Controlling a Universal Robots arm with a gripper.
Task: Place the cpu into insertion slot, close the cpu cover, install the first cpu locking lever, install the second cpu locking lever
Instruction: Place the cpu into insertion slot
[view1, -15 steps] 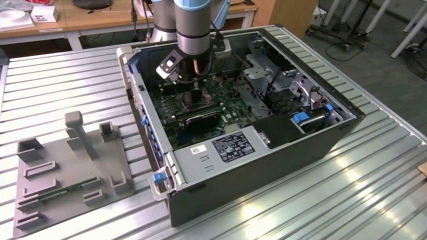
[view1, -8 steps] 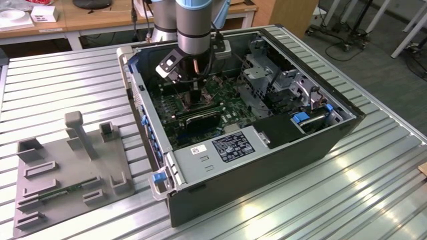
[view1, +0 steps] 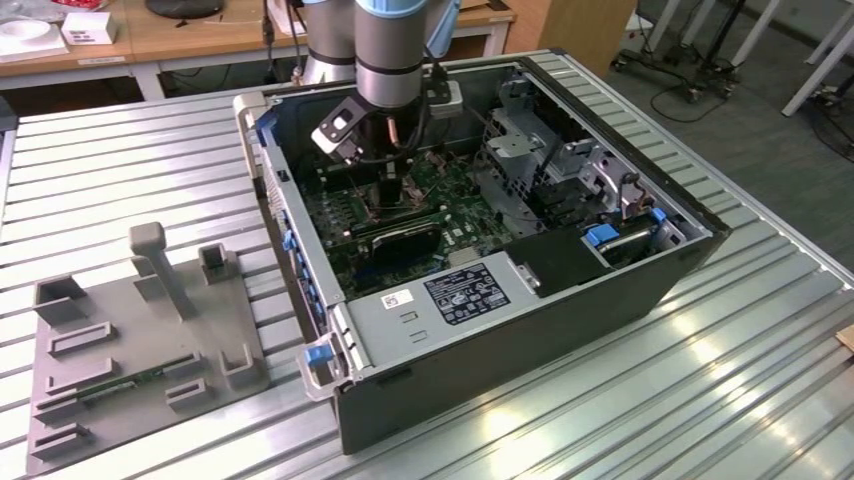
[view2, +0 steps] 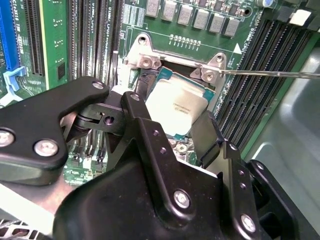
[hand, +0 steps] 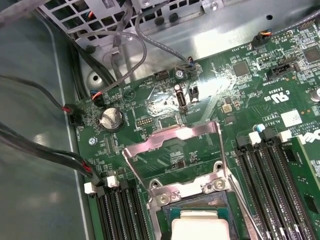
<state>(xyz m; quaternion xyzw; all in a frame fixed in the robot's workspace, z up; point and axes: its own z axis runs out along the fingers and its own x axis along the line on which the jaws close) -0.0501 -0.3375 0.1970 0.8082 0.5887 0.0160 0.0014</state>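
Note:
In the exterior view my gripper (view1: 388, 200) reaches down into the open computer case (view1: 534, 290), over the green motherboard. In the second wrist view its black fingers (view2: 142, 122) flank the cpu (view2: 177, 102), a silver-topped square chip, and appear shut on its two edges. The chip sits at the insertion slot (view2: 145, 62), askew to its silver rim. In the first wrist view the cpu (hand: 200, 227) lies within the slot (hand: 167, 212), and the cpu cover (hand: 172, 141) stands swung up and open behind it. A thin locking lever (view2: 270, 74) sticks out sideways, unlatched.
Long black memory slots (hand: 272, 165) run on both sides of the socket. Loose cables (hand: 45, 150) and a coin battery (hand: 111, 119) lie near it. A metal drive cage (view1: 534, 150) crowds the case's far side. A grey fixture plate (view1: 134, 350) lies at the exterior view's left.

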